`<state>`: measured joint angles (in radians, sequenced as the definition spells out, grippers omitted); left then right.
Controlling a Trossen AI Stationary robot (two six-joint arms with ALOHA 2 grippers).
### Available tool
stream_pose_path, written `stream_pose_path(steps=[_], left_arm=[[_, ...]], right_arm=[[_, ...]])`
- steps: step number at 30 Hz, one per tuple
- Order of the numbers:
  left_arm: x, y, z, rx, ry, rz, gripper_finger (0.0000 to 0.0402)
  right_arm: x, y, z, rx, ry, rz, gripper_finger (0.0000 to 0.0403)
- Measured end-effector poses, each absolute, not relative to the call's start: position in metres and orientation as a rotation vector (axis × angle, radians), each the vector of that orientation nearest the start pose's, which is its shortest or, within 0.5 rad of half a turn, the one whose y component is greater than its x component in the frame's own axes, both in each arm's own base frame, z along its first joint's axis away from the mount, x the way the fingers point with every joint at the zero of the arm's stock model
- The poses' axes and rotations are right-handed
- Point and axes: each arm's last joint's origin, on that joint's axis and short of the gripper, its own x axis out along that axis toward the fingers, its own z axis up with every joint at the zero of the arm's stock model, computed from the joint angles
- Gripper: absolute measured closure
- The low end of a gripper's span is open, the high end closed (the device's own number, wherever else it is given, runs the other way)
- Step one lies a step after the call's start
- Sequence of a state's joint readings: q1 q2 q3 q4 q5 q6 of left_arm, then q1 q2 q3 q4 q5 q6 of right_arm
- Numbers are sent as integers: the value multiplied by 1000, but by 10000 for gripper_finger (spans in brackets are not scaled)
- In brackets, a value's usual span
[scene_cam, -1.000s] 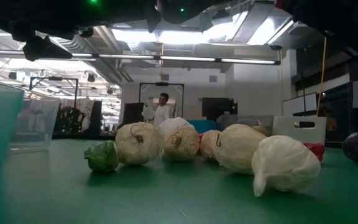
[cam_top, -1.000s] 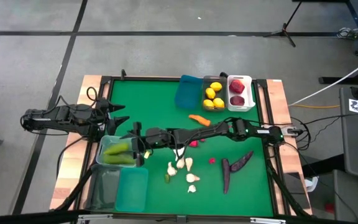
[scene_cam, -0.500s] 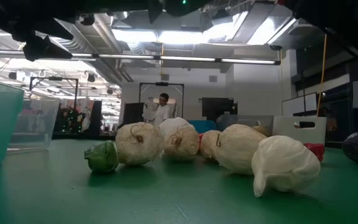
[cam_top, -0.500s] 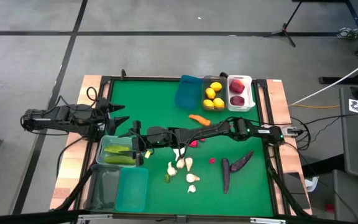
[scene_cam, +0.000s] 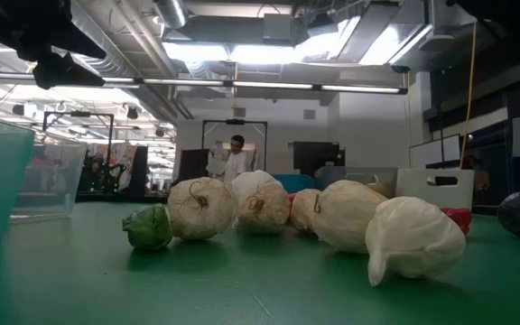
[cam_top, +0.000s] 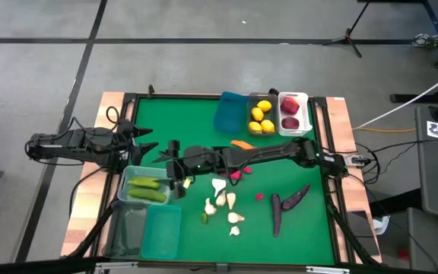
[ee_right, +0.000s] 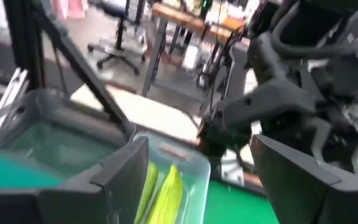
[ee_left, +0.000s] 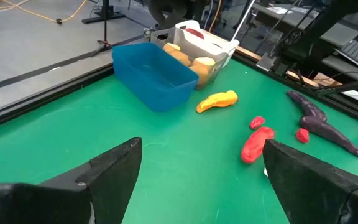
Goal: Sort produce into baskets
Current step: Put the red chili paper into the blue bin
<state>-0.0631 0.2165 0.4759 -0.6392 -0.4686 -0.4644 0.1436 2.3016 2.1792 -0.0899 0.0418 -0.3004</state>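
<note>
Right gripper (cam_top: 175,172), fingers apart and empty, hangs beside the clear bin (cam_top: 122,189) of cucumbers (cam_top: 146,183); left gripper (cam_top: 144,139) waits spread at the left edge.

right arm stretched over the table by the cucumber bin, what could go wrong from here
1. The right gripper, open and empty, sits just beside the clear bin holding the cucumbers; swinging could nudge that bin.
2. Its long arm spans over the carrot and the red pepper, so dropping low might sweep them.
3. The garlic bulbs lie bunched together with a small green piece, so a grasp may catch two things.
</note>
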Motion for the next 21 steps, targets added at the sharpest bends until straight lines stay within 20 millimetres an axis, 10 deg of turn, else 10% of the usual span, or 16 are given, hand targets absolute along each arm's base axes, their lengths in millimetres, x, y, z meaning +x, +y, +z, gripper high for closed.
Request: stream_pose_path(steps=[11, 21], left_arm=[[71, 9, 246, -375, 263, 481, 73], [71, 9, 246, -386, 260, 482, 73]], right_arm=[[494, 71, 342, -361, 437, 182, 120], [451, 59, 331, -344, 867, 329, 120]])
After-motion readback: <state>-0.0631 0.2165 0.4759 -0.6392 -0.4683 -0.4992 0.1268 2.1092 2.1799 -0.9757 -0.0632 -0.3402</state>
